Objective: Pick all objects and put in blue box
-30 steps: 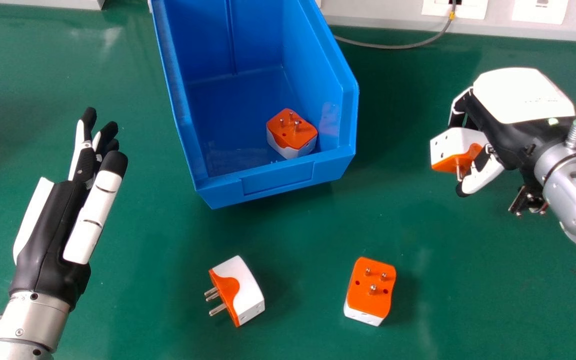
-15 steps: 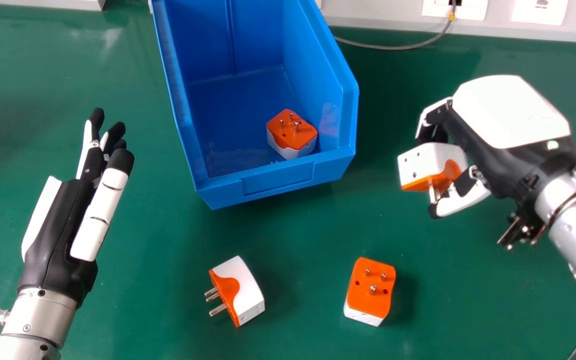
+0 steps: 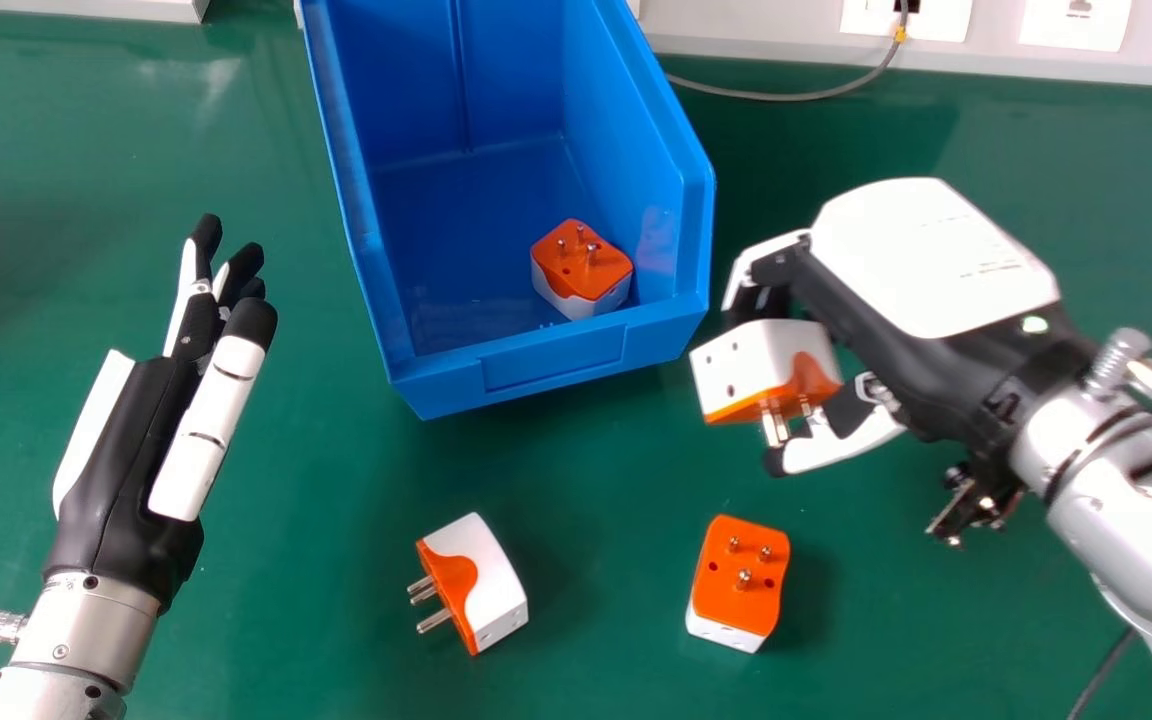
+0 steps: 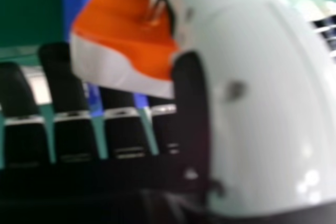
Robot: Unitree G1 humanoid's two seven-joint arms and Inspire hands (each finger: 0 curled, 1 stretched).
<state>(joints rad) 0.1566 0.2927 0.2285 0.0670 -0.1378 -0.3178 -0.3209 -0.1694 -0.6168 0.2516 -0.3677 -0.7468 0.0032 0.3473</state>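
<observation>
held plug (image 3: 751, 365) nearer box (image 3: 556, 362), green table (image 3: 306, 590), sockets (image 3: 1076, 24)

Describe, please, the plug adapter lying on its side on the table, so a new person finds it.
On the green table stands a blue box. Nearer the robot, it is the left plug adapter. Its prongs point left, while the right plug adapter has prongs up.

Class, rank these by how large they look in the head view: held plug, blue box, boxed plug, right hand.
1. Blue box
2. Right hand
3. Held plug; being lifted nearer the camera may enlarge it
4. Boxed plug
</observation>
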